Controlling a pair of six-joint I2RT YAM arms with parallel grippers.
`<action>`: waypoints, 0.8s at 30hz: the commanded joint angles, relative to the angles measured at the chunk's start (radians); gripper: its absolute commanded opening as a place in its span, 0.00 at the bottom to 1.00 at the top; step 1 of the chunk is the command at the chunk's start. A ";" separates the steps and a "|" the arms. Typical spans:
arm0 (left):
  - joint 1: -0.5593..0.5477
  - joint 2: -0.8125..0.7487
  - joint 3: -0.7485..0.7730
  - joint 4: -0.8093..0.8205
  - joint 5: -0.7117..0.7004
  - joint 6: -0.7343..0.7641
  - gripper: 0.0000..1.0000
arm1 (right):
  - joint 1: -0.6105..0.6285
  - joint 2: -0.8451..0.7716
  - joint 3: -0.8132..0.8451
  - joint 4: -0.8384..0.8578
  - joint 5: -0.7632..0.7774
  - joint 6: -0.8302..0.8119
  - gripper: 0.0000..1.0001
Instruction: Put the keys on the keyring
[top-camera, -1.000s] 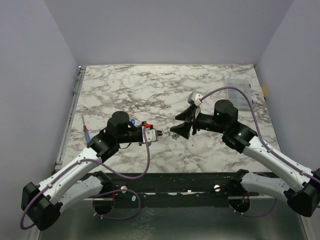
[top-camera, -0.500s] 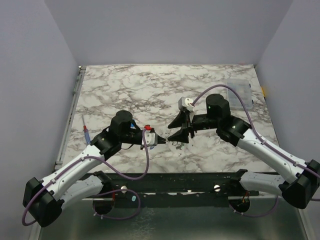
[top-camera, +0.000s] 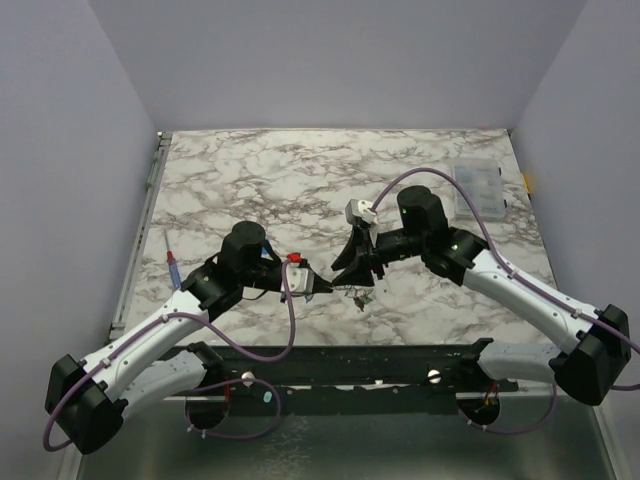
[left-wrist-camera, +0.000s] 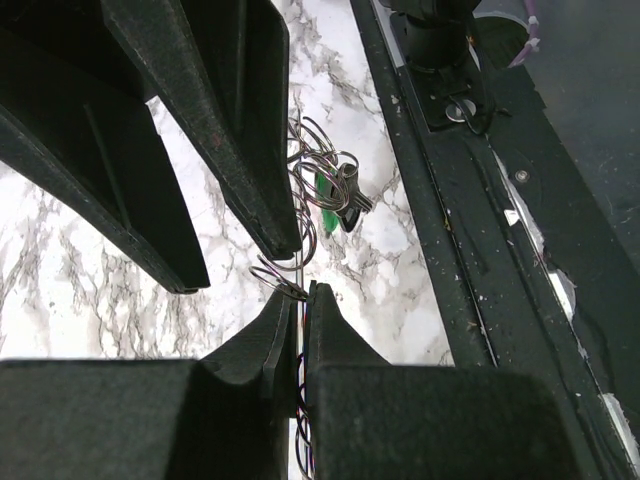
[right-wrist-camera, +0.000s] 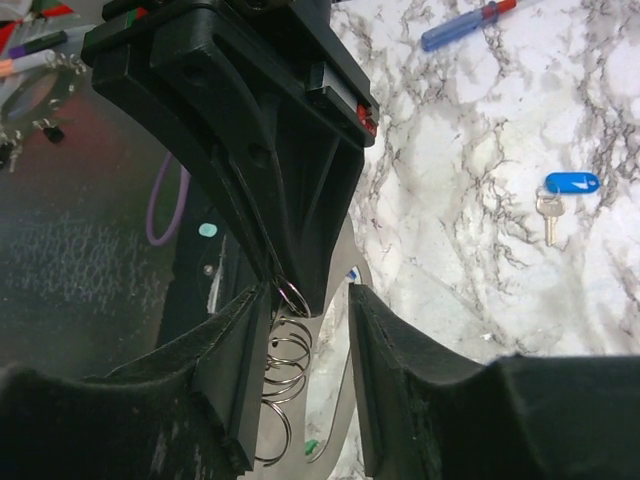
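Far left, one red-and-blue screwdriver (top-camera: 172, 263) lies on the marble table (top-camera: 250, 170), well away from the action and no part of it.

Moving in, one blue key (right-wrist-camera: 571, 184) lies flat on the marble by itself, on nothing. That one looks like work left to do.

Centre stage, the left gripper (left-wrist-camera: 298, 300) has its fingers pressed tight together on the thin wire of the keyring (left-wrist-camera: 300, 262), which is held up off the table between the two arms. Just past that pinch a tangle of small split rings (left-wrist-camera: 312, 150) hangs from the wire, and two keys dangle in it: one green key (left-wrist-camera: 326, 200) and one black key (left-wrist-camera: 349, 192). Going by how they hang, I'd call those two already on.

Next, the right gripper (right-wrist-camera: 305, 295) comes nose to nose with the left. Its fingers stand partly apart, straddling the small rings with daylight on one side. It has hold of nothing that I can see.

The count: four keys found, two blue, one green, one black. A second blue one shows just under the left gripper. There is one keyring. The split rings number several, too tangled to count.

Far right, one clear plastic box (top-camera: 478, 186) sits near the table's back corner.

My call is roughly halfway, with the loose blue key the obvious remaining job.
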 joint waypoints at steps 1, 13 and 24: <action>-0.007 -0.021 0.019 0.022 0.053 0.008 0.00 | -0.003 0.017 0.023 0.002 -0.053 -0.006 0.43; -0.007 -0.032 0.019 0.022 0.051 0.011 0.00 | -0.003 0.044 0.025 -0.013 -0.130 -0.013 0.26; -0.007 -0.041 0.018 0.022 0.044 0.014 0.00 | -0.003 0.062 0.031 -0.016 -0.179 -0.015 0.01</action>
